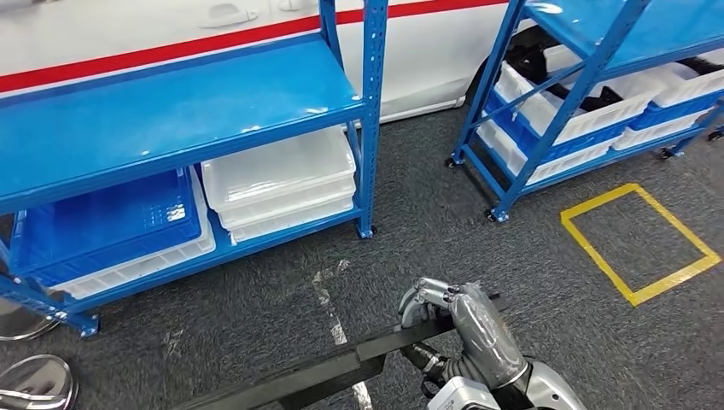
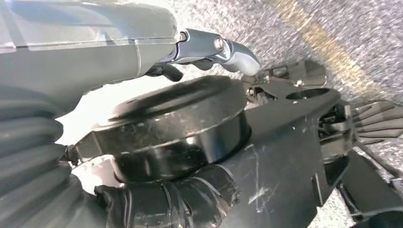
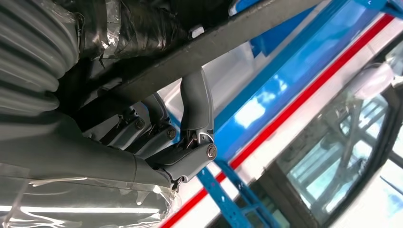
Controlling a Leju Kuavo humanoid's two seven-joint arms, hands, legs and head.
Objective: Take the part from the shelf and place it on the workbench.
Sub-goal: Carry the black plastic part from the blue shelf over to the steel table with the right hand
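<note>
Long black part (image 1: 324, 367) in right hand (image 1: 444, 312) and left hand (image 2: 95, 57).

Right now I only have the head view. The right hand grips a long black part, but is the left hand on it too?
Observer: Yes. The left wrist view shows the left hand holding the part at a round black end.
Operator: Do the right hand fingers wrap it?
Observer: In the right wrist view the fingers hook round its flat bar.
Operator: What lies beyond the left hand?
Observer: Grey carpet with a yellow tape line.
</note>
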